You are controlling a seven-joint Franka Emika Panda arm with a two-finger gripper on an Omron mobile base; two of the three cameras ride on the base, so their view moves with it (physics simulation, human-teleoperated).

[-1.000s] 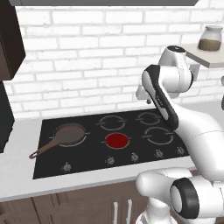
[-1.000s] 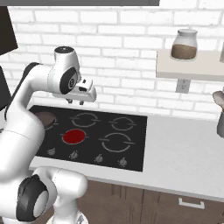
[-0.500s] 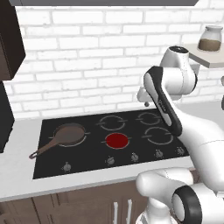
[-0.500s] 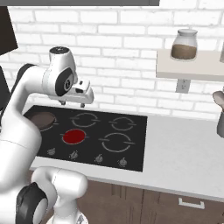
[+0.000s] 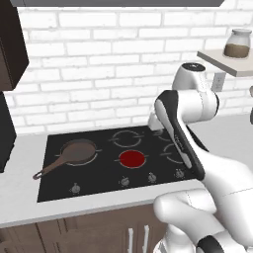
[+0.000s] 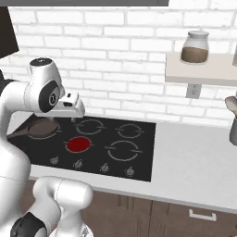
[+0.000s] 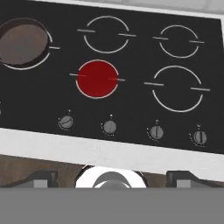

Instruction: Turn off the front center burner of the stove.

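The stove [image 5: 59, 175] is a glossy black cooktop set in the counter, also seen in the right base view [image 6: 141, 157] and from above in the hand view [image 7: 135, 109]. Its front center burner [image 5: 132, 158] [image 6: 78, 144] [image 7: 97, 78] glows bright red inside a grey ring. A row of small silver knobs [image 7: 109, 127] runs along the front edge. My gripper [image 6: 75, 115] [image 7: 113, 179] hangs above the cooktop's back, over the counter's front edge in the hand view. It is open, with the dark fingertips [image 7: 41, 178] far apart and nothing between them.
A brown frying pan [image 5: 76, 152] [image 7: 22, 41] sits on the far left burner, handle pointing toward the front left. A wall shelf [image 6: 203, 69] at the right carries a glass jar [image 6: 194, 47]. White brick wall behind the stove; dark cabinet [image 5: 10, 44] at far left.
The hand has dropped a little and shifted slightly left over the cooktop. The burner stays red and the pan has not moved.
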